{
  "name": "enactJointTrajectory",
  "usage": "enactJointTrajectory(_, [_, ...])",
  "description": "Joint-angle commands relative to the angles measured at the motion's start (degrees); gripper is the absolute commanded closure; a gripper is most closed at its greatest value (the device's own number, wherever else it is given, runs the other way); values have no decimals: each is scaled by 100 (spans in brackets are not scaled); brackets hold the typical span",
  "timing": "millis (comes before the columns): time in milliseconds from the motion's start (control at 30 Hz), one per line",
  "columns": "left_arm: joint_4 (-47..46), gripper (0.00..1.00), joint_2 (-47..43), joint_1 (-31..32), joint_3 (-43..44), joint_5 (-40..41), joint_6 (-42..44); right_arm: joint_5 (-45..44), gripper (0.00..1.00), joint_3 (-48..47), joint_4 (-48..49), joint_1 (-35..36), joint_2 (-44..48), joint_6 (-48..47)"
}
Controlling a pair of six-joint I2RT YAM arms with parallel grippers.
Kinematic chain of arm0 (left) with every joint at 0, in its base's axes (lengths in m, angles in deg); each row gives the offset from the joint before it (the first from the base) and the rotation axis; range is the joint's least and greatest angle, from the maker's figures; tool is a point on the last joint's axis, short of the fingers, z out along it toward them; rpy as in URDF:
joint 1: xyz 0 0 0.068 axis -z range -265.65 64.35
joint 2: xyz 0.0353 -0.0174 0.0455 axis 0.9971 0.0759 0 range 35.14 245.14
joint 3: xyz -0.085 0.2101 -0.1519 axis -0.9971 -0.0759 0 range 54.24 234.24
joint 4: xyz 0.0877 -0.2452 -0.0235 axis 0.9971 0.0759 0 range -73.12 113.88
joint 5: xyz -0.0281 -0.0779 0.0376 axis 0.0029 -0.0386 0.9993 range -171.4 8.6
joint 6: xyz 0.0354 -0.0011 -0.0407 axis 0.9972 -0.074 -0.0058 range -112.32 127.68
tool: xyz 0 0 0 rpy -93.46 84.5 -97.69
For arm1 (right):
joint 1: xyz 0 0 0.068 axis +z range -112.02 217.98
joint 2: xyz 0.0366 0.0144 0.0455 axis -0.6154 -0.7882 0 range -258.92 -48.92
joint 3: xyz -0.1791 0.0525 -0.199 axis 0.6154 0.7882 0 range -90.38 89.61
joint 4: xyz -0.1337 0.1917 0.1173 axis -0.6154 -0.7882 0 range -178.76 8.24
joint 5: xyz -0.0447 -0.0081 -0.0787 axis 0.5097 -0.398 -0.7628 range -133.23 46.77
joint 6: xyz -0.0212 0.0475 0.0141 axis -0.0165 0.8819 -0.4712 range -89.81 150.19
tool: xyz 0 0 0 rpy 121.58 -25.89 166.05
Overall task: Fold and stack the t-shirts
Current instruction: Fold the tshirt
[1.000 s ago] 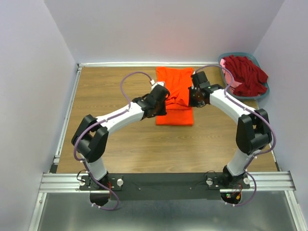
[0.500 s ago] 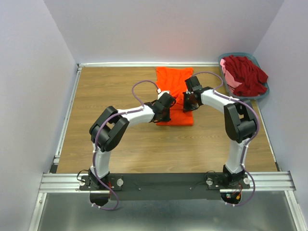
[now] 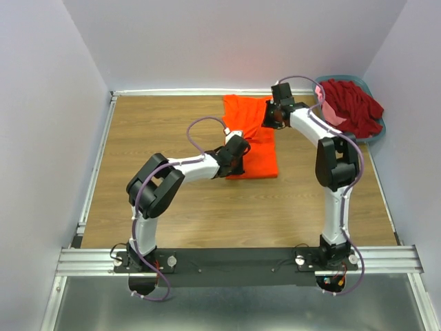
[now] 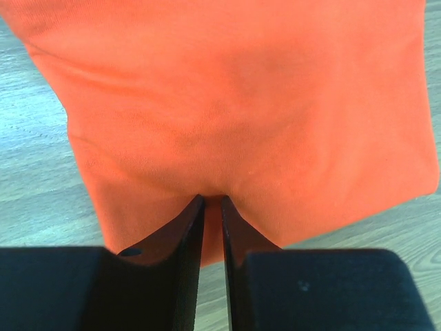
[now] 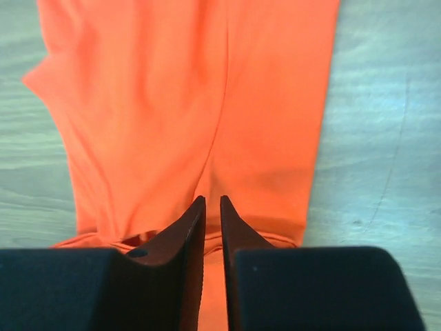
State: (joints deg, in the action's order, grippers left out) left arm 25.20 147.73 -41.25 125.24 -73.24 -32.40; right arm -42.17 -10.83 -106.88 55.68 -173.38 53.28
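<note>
An orange t-shirt [image 3: 256,141] lies as a long folded strip on the wooden table, running from far to near. My left gripper [image 3: 237,156] sits at its near left corner. In the left wrist view the left gripper [image 4: 212,199] is shut on a pucker of the orange t-shirt [image 4: 241,103] at its hem. My right gripper [image 3: 271,117] is at the far right part of the strip. In the right wrist view the right gripper [image 5: 212,199] stands almost together just past the collar, and a crease of the orange t-shirt [image 5: 179,103] runs into its tips.
A grey-blue basket [image 3: 346,78] stands at the back right corner, holding a dark red shirt [image 3: 355,107] and some pink cloth [image 3: 321,92]. White walls close in the table on three sides. Bare wood [image 3: 158,138] spreads to the left of the orange strip.
The right gripper has gone from the strip's middle to its far end. The left gripper has dropped to the near left corner and stayed there. The shirt lies flatter.
</note>
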Motion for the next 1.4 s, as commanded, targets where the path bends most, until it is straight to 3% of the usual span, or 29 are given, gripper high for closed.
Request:
enactJointTrajectory(0, [311, 75, -97, 165, -683, -131, -35, 482, 77, -73, 34, -12, 334, -33])
enactJointTrajectory(100, [267, 75, -369, 297, -1226, -359, -219, 1000, 73, 795, 51, -3, 1028, 81])
enactJointTrajectory(167, [249, 75, -797, 437, -1544, -561, -325, 1351, 73, 1935, 156, -3, 1641, 230])
enactJointTrajectory(200, [258, 75, -801, 499, -1624, -561, -326, 1353, 73, 1941, 157, -3, 1880, 231])
enactJointTrajectory(267, [232, 69, -1394, 560, -1799, -465, -483, 1763, 74, 2727, 367, -3, 2467, 309])
enactJointTrajectory(333, [345, 60, -1949, 535, -1748, -290, -405, 2142, 74, 3291, 595, -12, 2786, 354])
enactJointTrajectory(500, [269, 53, -2373, 44, -1247, -367, -36, 2802, 75, 3925, 1096, -125, 3411, 345])
enactJointTrajectory(567, [-239, 56, -2400, -352, -1273, -876, 183, 3327, 78, 4050, 1430, -274, 3394, 336])
enactJointTrajectory(733, [-1191, 75, -1718, -862, -1318, -2001, 553, 4050, 90, 4489, 2431, -608, 3069, 494])
enactJointTrajectory(867, [-1621, 81, -1084, -968, -1255, -2143, 755, 4236, 95, 4674, 3153, -767, 2516, 635])
enactJointTrajectory(1167, [-1912, 82, -274, -1320, -1036, -2152, 887, 4428, 98, 4999, 4190, -1267, 1443, 871])
enactJointTrajectory(1333, [-1939, 75, -685, -1355, -1105, -2144, 931, 4569, 98, 5139, 4262, -1356, 1494, 829])
enactJointTrajectory(1367, [-1930, 70, -1000, -1355, -1167, -2170, 896, 4622, 98, 5184, 4270, -1356, 1591, 916])
